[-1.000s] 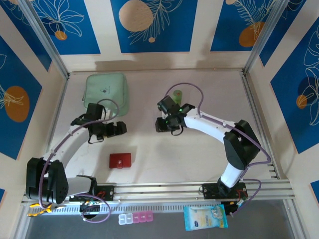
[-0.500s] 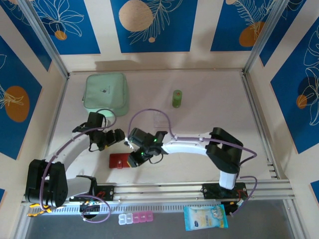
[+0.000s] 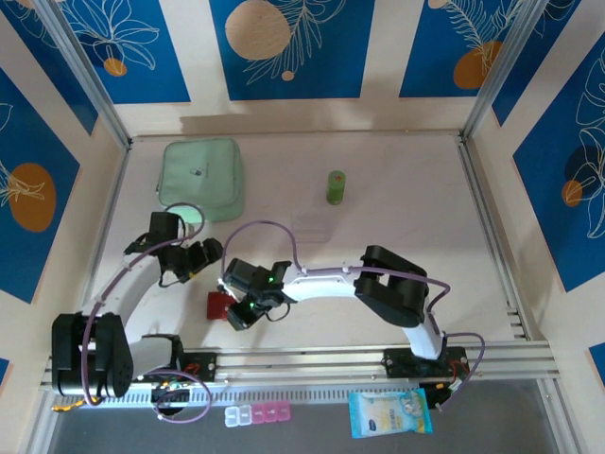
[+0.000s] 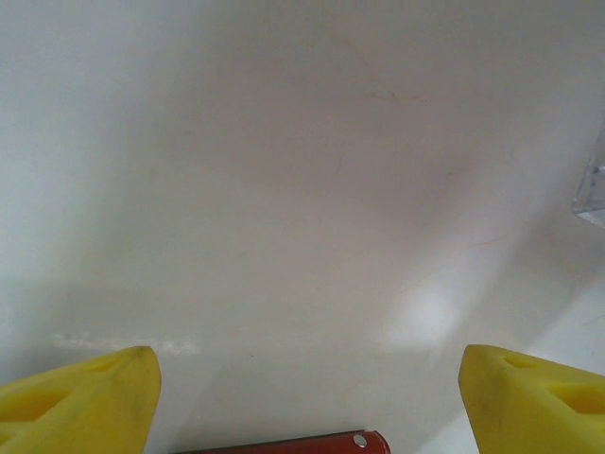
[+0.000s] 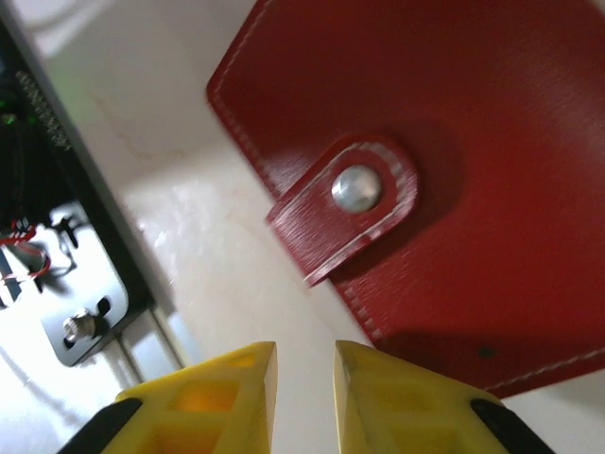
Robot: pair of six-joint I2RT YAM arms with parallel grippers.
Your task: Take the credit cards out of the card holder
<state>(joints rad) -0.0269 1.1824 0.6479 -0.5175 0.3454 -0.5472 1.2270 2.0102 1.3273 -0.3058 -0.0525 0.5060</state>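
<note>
**Item: card holder** (image 5: 492, 142) (red leather-look folding wallet). It lay flat on the table (image 4: 284, 189), folded shut, with its strap tab (image 5: 345, 203) pressed down on a silver snap stud (image 5: 356, 188). The credit cards were judged to be inside, since no pocket was exposed.

**Right gripper** (image 5: 304, 374). The yellow fingers were drawn nearly together with a slim gap between them, gripping nothing. The wallet lay directly ahead of the fingertips and slightly to their right. The wallet's stitched edge was the nearest part, just by the right fingertip. The tab's long axis ran diagonally across the line of the fingers, from near-left to far-right. The wallet's edges were skewed the same way.

**Left gripper** (image 4: 304, 378). The fingers were spread wide and held nothing. They hung above bare table, with one edge of the wallet just below and between the fingertips.

**Nearer arm:** the right, poised almost over the wallet in the overhead view.

**Judgement:** the coming move probably turned on getting a fingertip under the tab's free end, which would mean approaching along the tab's diagonal.
</note>
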